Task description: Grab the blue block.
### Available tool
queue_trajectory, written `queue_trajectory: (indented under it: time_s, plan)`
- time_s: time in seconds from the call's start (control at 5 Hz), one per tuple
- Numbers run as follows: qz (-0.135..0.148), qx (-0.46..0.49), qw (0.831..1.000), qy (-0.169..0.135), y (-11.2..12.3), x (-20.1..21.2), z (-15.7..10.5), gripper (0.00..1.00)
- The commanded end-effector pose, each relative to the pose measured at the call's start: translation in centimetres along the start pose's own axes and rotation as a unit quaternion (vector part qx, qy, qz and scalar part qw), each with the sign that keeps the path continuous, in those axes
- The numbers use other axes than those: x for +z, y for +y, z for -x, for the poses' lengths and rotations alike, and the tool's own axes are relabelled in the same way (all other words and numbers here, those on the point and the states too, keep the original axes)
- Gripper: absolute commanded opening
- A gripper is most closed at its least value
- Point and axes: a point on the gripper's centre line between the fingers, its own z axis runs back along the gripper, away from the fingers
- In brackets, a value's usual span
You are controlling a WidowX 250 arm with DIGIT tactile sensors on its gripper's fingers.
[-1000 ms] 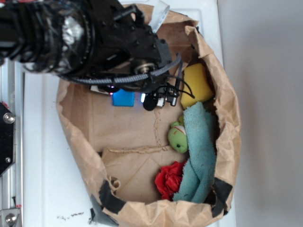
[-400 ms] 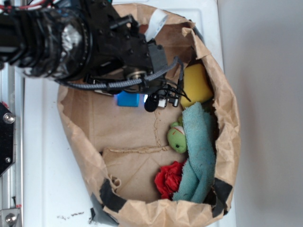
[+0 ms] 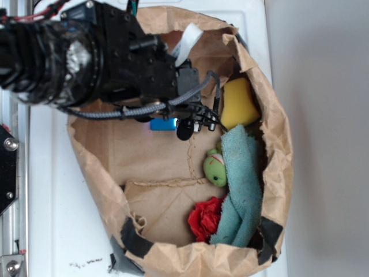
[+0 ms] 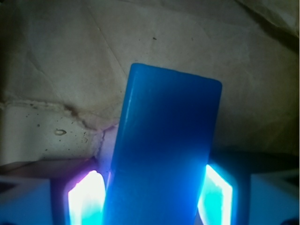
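Note:
The blue block (image 4: 166, 150) is a smooth, bright blue slab standing lengthwise between my fingers in the wrist view. My gripper (image 4: 151, 199) is shut on the blue block, with a glowing pad (image 4: 84, 199) close against each long side. In the exterior view only a strip of the blue block (image 3: 163, 124) shows below my black arm (image 3: 115, 63), inside the brown paper bag (image 3: 92, 167). The fingers themselves are hidden under the arm there.
In the bag lie a yellow sponge (image 3: 237, 104), a teal towel (image 3: 242, 184), a green toy (image 3: 215, 167) and a red cloth (image 3: 206, 218). The bag's crumpled walls ring everything. It rests on a white surface (image 3: 52, 202).
The visible part of the blue block has shifted to the right in the exterior view. The arm now covers more of it.

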Motion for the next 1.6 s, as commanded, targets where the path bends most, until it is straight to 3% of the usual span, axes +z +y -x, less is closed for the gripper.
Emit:
queue_trajectory:
  time_s: [0.0,0.2,0.6,0.8,1.0,1.2,1.4]
  plan:
    - [0.019,-0.091,0.995,-0.038,1.2,2.8,-0.3,0.00]
    - [-0.011,-0.174,0.984,-0.045,1.1,6.7,0.6,0.00]
    - [0.031,-0.304,0.951,-0.053,0.1,12.3,1.7,0.00]
    - [0.007,-0.345,0.938,0.041,-1.2,14.7,1.0,0.00]
    - [0.044,-0.370,0.926,0.058,-1.6,16.1,-0.4,0.00]
    - [0.057,-0.401,0.912,0.057,-2.0,17.1,-1.5,0.00]
    - [0.080,-0.441,0.891,0.080,-1.9,18.5,-1.4,0.00]
